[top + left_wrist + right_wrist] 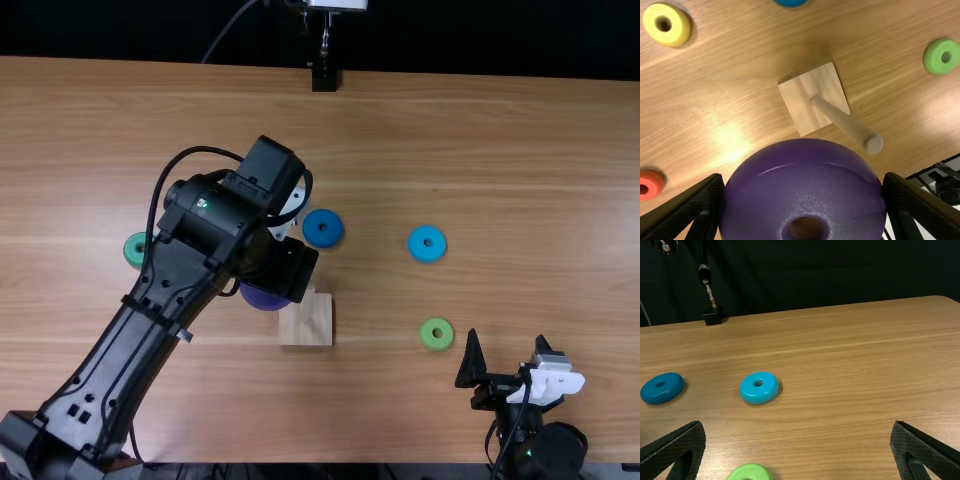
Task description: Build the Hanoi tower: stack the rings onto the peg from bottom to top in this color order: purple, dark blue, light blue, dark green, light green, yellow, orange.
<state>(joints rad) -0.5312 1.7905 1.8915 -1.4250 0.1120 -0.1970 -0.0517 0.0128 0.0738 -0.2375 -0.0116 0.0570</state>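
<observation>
In the top view my left gripper (pixel 286 268) is partly hidden by its arm, with the purple ring (pixel 264 299) beneath it, left of the wooden base (pixel 306 325). The left wrist view has my left gripper (pixel 804 182) shut on the purple ring (pixel 802 180), apart from the upright peg (pixel 847 125) on its base (pixel 802 102). Dark blue (pixel 323 216), light blue (pixel 427 232), light green (pixel 427 334) and dark green (pixel 131 258) rings lie on the table. Yellow (pixel 675 32) and orange (pixel 655 181) rings lie there too. My right gripper (pixel 507 342) stands open at the near right; in its wrist view, the right gripper (pixel 798 425) holds nothing.
A black stand (pixel 325 77) is at the table's far edge. The left arm covers much of the table's left half. Bare wood (pixel 540 200) lies to the right of the light blue ring.
</observation>
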